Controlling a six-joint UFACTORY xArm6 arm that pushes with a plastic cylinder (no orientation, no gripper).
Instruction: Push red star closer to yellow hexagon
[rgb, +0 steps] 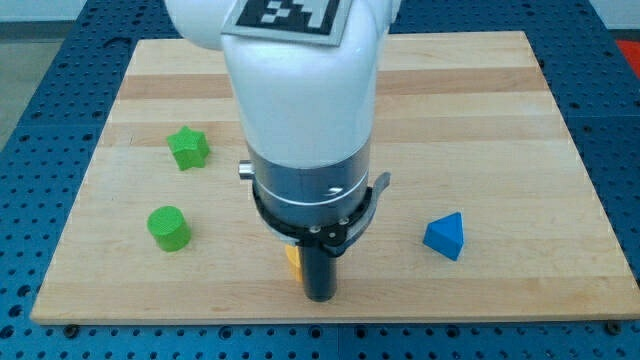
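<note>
My tip (318, 297) sat touching a yellow block's (292, 262) right side, holding nothing; no red star showed, so I judged I next needed to find it.

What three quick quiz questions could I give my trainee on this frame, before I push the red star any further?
1. True or false: the red star shows in the camera view.
2. Which block lies nearest my tip? A) green star B) green cylinder C) yellow block D) blue block
3. Fill in: the blue block sits toward the view's ____ of the wooden board.

Key:
1. False; the red star is not visible, possibly hidden behind the arm.
2. C; only a sliver of the yellow block shows, just left of the rod.
3. right
</note>
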